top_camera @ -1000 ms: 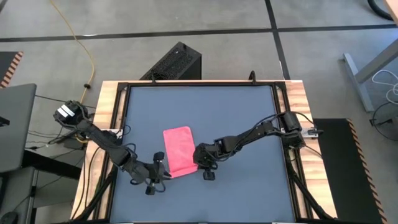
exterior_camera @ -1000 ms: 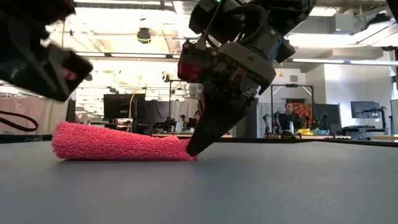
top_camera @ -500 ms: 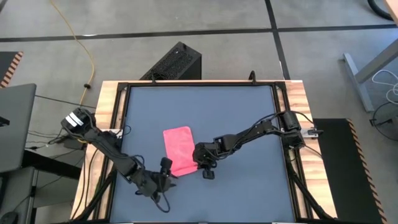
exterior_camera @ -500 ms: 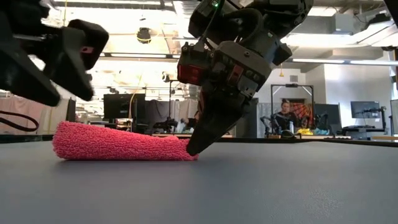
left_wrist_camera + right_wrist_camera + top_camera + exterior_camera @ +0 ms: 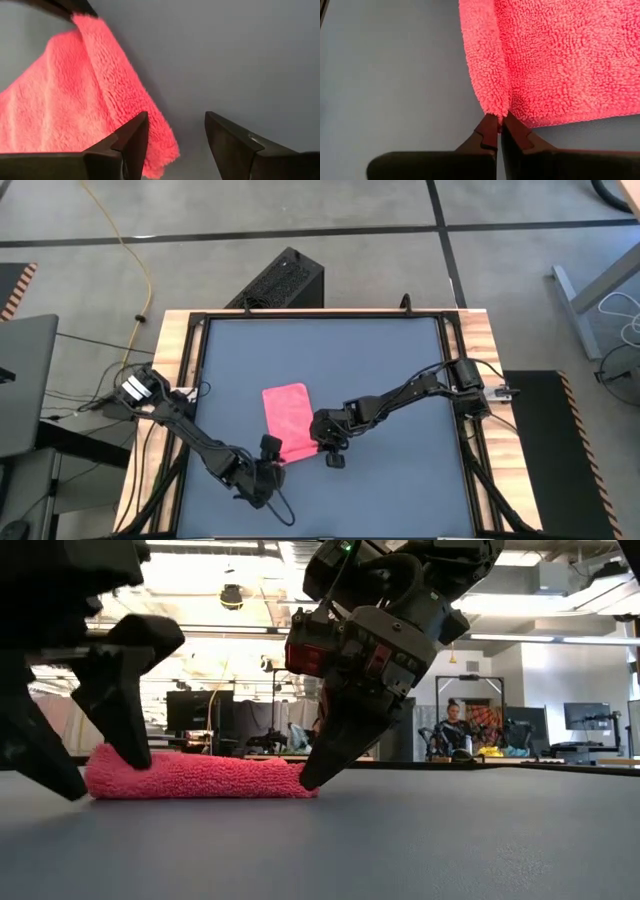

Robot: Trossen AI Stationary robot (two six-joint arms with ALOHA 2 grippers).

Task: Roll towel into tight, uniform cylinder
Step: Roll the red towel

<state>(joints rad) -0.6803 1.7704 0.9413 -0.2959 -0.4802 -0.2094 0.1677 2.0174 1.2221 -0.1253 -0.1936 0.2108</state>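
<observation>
- At towel (image 5: 287, 420) near corner: my right hand (image 5: 498, 125) pinches the folded edge shut.
- Left hand (image 5: 175, 131) open beside the other corner.
- Risk: uneven pull skews the roll.

Bright ceiling lights (image 5: 232, 592) glare behind the low view, leaving near arms as blurred silhouettes; the desk (image 5: 380, 370) is evenly lit, shadows soft.

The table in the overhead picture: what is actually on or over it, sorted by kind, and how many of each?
Pink towels: 1, the towel, lying folded on the dark table.
Robot grippers: 2, the left gripper open at the towel's near corner, and the right gripper shut on the towel's edge.
Total: 3 things.
</observation>
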